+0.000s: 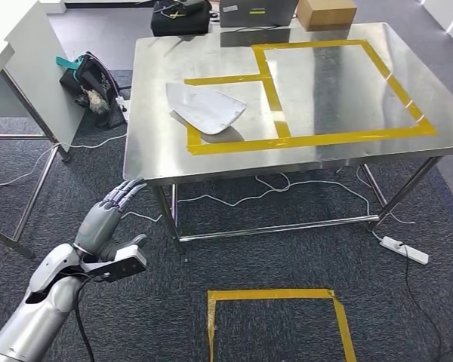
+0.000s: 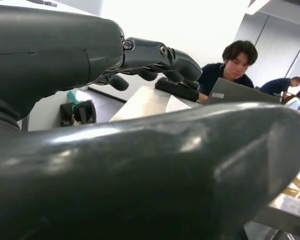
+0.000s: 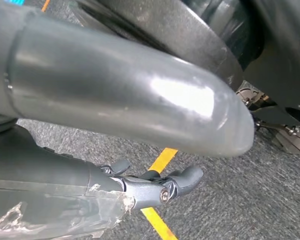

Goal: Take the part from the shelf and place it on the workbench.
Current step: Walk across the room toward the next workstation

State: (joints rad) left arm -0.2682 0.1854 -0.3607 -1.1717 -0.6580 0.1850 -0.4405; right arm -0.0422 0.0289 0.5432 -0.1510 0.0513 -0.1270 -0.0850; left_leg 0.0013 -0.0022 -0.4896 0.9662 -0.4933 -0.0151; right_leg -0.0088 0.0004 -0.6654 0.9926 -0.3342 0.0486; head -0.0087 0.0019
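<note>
Part [image 1: 206, 109] on workbench [image 1: 338, 90], well apart from left hand [image 1: 107, 219] (fingers spread, empty).

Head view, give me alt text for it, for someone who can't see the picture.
A white curved part lies on a steel workbench, overlapping the corner of a yellow tape outline. The robot's left hand is raised below the bench's near left corner, fingers extended and holding nothing. A second yellow tape square marks the dark carpet, and a black bag sits left of the bench.

Bright overhead light, glare on workbench [image 1: 327, 83], wrist views blurry close-up
</note>
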